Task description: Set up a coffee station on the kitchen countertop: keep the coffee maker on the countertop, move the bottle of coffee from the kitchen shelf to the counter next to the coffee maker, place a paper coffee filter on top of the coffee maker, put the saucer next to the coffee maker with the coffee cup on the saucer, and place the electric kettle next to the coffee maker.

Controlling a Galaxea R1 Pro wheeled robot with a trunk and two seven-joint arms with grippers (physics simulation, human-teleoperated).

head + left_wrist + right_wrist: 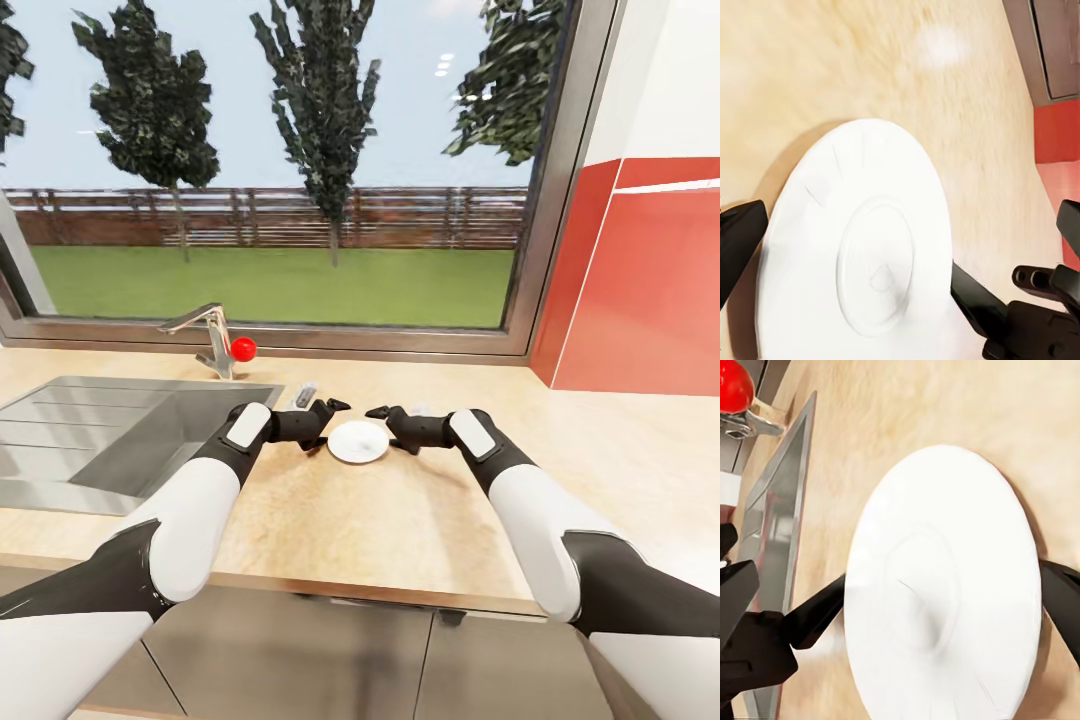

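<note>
Saucer [357,441], a small flat round white plate, lies mid-frame on the light beige wood-look countertop [400,520], right of the sink. Left gripper [333,411] and right gripper [377,414] both spread-fingered, flank it. Saucer placement seems underway; next, locate the coffee maker.

Both arms have glossy white shells, black elbow and wrist joints, and small black finger ends.
</note>
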